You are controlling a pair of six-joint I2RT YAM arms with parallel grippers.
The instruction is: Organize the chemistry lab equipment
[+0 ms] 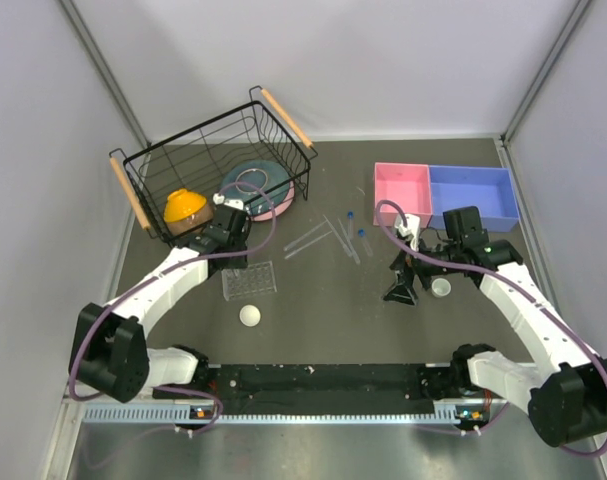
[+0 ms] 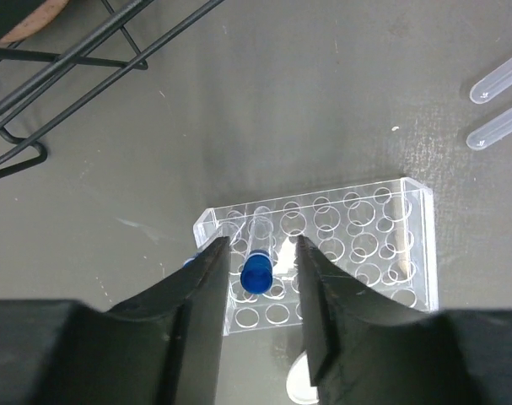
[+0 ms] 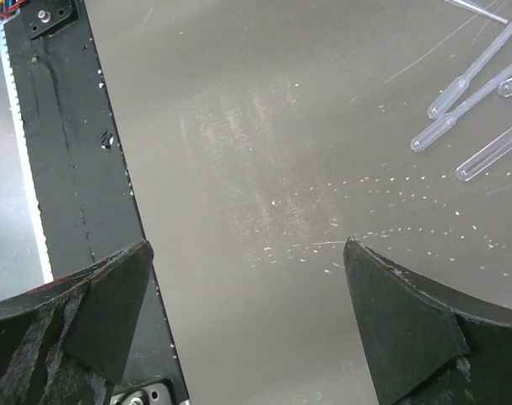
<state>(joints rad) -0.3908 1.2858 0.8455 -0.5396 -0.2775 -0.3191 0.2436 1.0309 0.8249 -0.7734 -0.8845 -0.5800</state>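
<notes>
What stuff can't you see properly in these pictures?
- Left wrist view: white cup, mostly hidden behind the left fingers and cut by the bottom edge.
- Top view: clear rods, too small and see-through to count.
- Right wrist view: those rods run off the right edge.

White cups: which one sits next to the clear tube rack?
The left white cup, just on the near side of the rack; the other white cup lies far right, beside the right gripper.
</notes>
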